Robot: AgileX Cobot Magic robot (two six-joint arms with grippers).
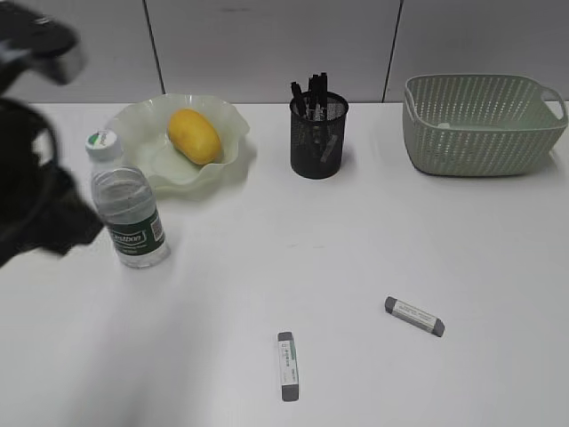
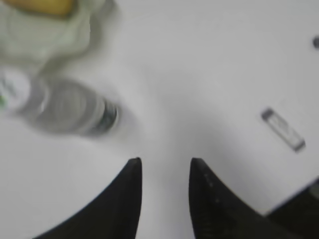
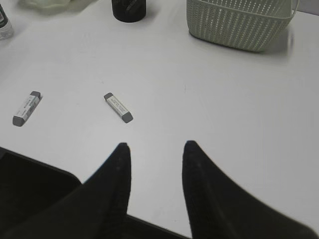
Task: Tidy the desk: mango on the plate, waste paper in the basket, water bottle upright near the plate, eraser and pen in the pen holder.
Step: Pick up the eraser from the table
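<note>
1. Worktop: white, flat; all items sit on it.
2. Mango lies in the plate, which sits at 11 o'clock on the worktop.
3. Water bottle stands upright, white cap on, just beside the plate at its 7 o'clock; blurred in the left wrist view.
4. Pen holder at 12 o'clock, between plate and basket; black pens stick out of its top.
5. Basket at 1-2 o'clock; something pale shows through its mesh wall, cannot tell what.
6. Two erasers lie loose on the near worktop: left eraser at 6 o'clock, right eraser at 5 o'clock; well apart from the pen holder, not touching each other.
7. Left gripper: jaws parted, nothing between them; above bare worktop near the bottle; arm is a dark blur at the left edge of the exterior view.
8. Right gripper: jaws parted, holding nothing; above bare worktop, both erasers at its 10-11 o'clock.
</note>
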